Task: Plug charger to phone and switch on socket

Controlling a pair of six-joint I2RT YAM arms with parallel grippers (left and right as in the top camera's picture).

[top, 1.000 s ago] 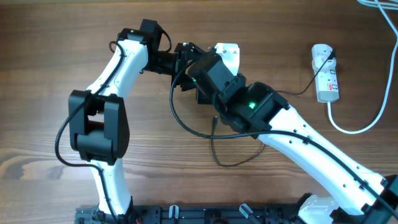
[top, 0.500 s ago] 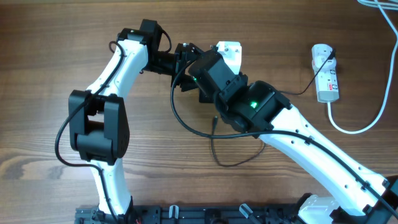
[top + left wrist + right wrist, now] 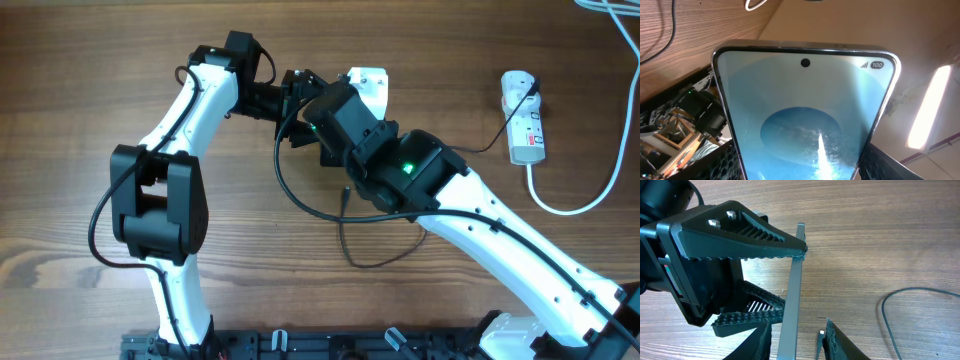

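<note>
The phone [image 3: 369, 87] is lifted off the wooden worktop [image 3: 80, 100], clamped between the two ribbed fingers of the left hand [image 3: 790, 277], which grip its long edges. The left wrist view fills with its lit blue screen, camera hole uppermost. The right hand [image 3: 795, 332] sits at the phone's lower end, its fingers apart on either side of the thin edge; whether either one touches the phone I cannot tell from this angle. The charger [image 3: 883, 311] lies slack on the worktop just beside the phone, on the right hand's side, curving in a loop. The socket [image 3: 525, 118] lies well apart from the phone, with its white lead [image 3: 570, 205] trailing past it.
</note>
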